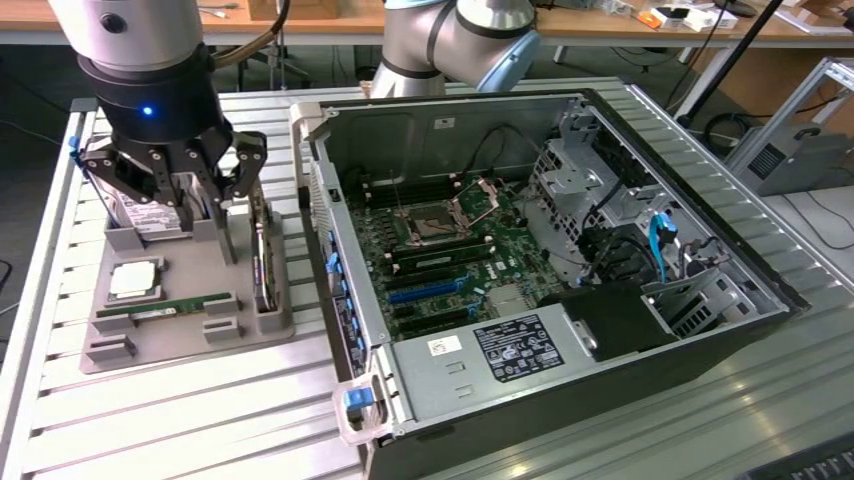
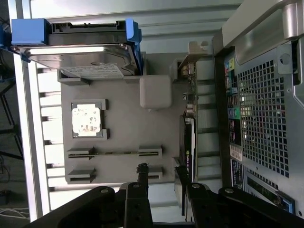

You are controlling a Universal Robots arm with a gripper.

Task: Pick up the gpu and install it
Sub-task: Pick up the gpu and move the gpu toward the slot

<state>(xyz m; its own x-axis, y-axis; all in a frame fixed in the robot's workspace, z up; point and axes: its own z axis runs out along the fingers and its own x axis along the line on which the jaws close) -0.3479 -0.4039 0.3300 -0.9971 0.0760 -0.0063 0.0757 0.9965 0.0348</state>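
Gpu, the thin flat dark circuit card with a silvery metal edge (image 1: 267, 270) (image 2: 189, 137), is standing on its long edge in a slot along the side of the grey moulded fixture tray (image 1: 174, 345) (image 2: 123, 123) nearest the open black desktop computer case (image 1: 400, 125) (image 2: 266, 118).

The black gripper (image 1: 214, 200) (image 2: 161, 168) is hovering low over the tray with its jaws spread and nothing between them. In the wrist view one fingertip (image 2: 181, 170) is overlapping the gpu's line while the other (image 2: 141, 167) is sitting over bare tray, so the card does not appear to be centred in the gap. To grasp well, the jaws are likely needing to shift toward the case until they straddle the card, then close on its flat faces, clear of the metal bracket end.

The tray is also holding a boxy silver hard drive with a white label and blue rails (image 1: 144, 215) (image 2: 90, 59), a small square silvery processor chip (image 1: 134, 280) (image 2: 86, 118), and a narrow green memory stick (image 1: 167, 308) (image 2: 116, 153).

The case is lying open, showing a green motherboard (image 1: 441, 250), blue expansion slots (image 1: 430, 290) and a grey labelled power supply box (image 1: 507, 350).
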